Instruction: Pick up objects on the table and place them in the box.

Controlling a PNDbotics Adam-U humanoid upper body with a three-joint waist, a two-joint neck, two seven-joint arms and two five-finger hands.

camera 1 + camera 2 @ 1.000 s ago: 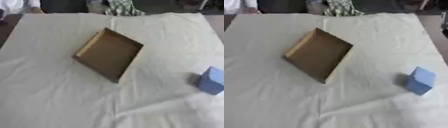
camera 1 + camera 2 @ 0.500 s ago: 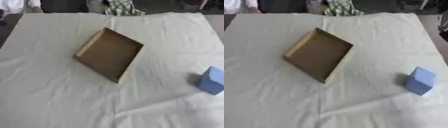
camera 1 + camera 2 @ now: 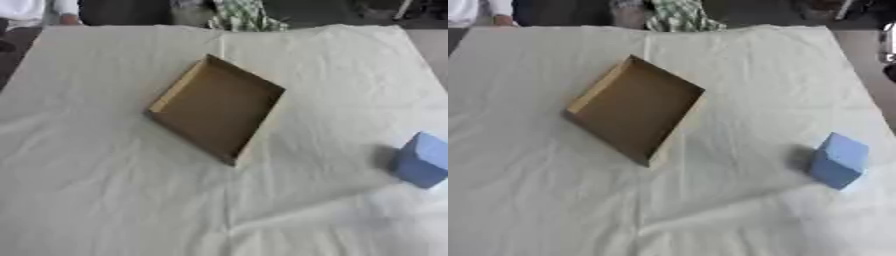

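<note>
A shallow brown cardboard box (image 3: 217, 108) lies open-topped near the middle of the table, turned at an angle, and I see nothing inside it. A light blue block (image 3: 837, 160) stands on the cloth to the right of the box, well apart from it. Neither of my hands shows in either view.
A cream cloth (image 3: 114, 200) covers most of the table and is creased near the front. At the far edge lies a green-and-white patterned fabric (image 3: 677, 15), and a person's white sleeve (image 3: 26, 9) shows at the far left corner. Bare greyish-brown tabletop borders the cloth's right side.
</note>
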